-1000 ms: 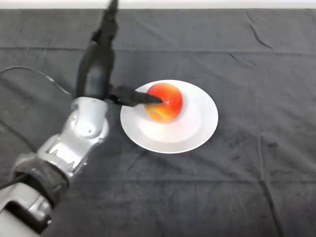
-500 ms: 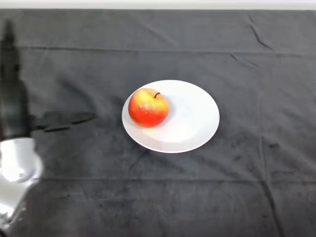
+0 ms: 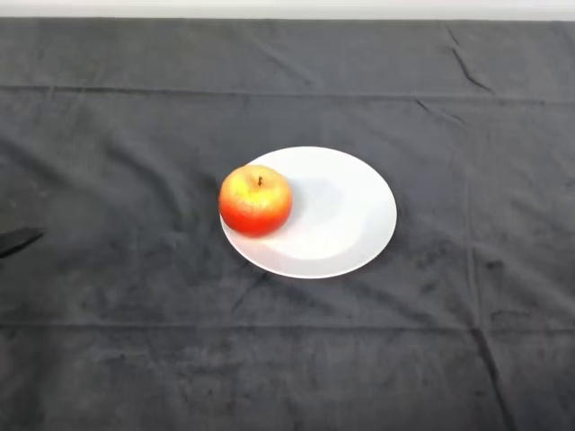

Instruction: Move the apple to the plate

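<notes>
A red and yellow apple [image 3: 256,200] stands stem up on the left part of a white plate [image 3: 341,215], over its left rim. The plate lies in the middle of the table on the dark cloth [image 3: 287,359]. Only a black tip of my left hand [image 3: 18,241] shows at the view's left edge, far left of the apple and touching neither it nor the plate.
The dark cloth has folds and creases, mostly at the back and on the right. Nothing else lies on it.
My hand let go of the apple and drew back left, almost out of view. The apple shifted left from the plate's middle to its left rim.
</notes>
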Robot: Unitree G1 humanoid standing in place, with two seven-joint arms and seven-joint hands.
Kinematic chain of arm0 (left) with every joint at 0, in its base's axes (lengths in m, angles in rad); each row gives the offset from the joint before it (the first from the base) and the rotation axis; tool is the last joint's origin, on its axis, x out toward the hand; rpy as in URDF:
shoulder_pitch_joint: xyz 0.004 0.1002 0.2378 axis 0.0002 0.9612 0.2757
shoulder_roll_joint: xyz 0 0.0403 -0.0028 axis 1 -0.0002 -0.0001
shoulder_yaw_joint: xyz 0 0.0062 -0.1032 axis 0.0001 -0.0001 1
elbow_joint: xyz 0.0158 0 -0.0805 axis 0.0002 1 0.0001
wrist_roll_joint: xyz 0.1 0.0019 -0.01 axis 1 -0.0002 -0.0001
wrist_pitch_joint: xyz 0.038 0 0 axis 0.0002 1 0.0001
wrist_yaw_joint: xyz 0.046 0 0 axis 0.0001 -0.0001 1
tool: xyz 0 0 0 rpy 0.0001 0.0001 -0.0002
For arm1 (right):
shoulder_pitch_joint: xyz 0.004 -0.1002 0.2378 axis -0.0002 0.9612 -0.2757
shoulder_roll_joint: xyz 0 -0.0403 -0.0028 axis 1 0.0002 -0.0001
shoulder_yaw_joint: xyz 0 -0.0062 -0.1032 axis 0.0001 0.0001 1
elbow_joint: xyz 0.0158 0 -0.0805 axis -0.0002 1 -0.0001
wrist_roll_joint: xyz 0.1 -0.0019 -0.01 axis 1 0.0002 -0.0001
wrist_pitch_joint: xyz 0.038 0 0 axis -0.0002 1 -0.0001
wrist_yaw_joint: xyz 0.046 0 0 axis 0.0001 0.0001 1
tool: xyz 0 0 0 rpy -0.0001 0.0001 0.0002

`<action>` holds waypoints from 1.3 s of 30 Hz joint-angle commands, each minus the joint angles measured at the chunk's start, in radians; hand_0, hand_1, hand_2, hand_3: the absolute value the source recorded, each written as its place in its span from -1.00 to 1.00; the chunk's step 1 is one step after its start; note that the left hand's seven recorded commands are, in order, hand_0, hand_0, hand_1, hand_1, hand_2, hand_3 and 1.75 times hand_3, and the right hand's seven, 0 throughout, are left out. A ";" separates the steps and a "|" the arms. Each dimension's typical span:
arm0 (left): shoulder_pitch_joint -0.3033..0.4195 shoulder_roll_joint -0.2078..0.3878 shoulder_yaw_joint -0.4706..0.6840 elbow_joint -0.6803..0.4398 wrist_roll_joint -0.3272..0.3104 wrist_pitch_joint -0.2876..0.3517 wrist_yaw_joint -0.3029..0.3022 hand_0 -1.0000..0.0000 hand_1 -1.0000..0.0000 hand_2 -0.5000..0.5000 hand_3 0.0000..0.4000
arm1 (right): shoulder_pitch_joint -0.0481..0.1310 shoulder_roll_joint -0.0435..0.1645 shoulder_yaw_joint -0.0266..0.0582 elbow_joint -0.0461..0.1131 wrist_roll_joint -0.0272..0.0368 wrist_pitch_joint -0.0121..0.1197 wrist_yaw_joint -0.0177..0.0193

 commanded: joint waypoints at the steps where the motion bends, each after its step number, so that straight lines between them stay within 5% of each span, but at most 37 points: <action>1: 0.035 0.066 0.044 -0.047 -0.011 -0.026 -0.001 1.00 1.00 0.00 -1.00 | 0.006 -0.019 -0.0148 0.001 -0.0041 -0.007 -0.0102; 6: 0.100 0.044 0.121 -0.015 -0.024 -0.077 -0.015 1.00 1.00 0.00 -1.00 | 0.006 -0.019 -0.0148 0.001 -0.0040 -0.007 -0.0106; 16: 0.107 0.029 0.241 0.093 -0.058 -0.117 -0.065 1.00 1.00 0.00 -1.00 | 0.006 -0.019 -0.0150 0.001 -0.0037 -0.007 -0.0108; 39: 0.007 -0.005 0.385 0.333 -0.053 -0.195 -0.136 1.00 1.00 0.00 -1.00 | 0.004 -0.021 -0.0160 0.005 -0.0029 -0.007 -0.0091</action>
